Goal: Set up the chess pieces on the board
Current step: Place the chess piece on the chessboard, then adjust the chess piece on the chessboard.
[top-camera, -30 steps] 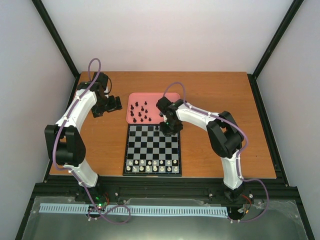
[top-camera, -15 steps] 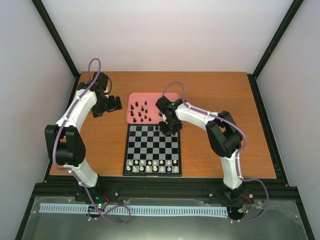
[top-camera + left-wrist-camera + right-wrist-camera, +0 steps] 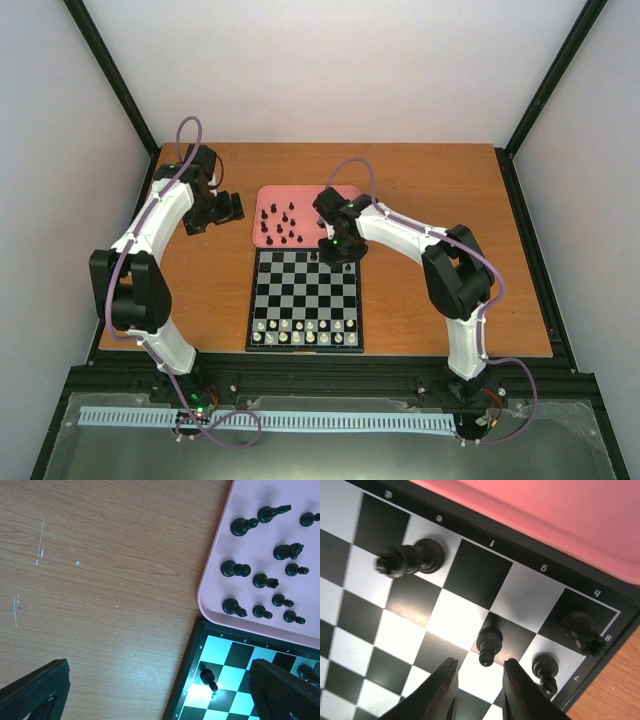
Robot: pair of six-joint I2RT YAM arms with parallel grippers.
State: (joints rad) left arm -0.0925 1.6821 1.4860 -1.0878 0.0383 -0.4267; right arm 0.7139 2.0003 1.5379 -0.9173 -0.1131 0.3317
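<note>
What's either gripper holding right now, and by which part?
Nothing. Right gripper jaws apart, not touching the standing pawn; left gripper wide open, empty.

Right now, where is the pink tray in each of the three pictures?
Top external: the pink tray sits mid-table, just beyond the board.
Left wrist: the tray fills the upper right, black pieces on it.
Right wrist: the tray is the pink band across the top.
Shared landmark: the board's black rim alongside the tray.
</note>
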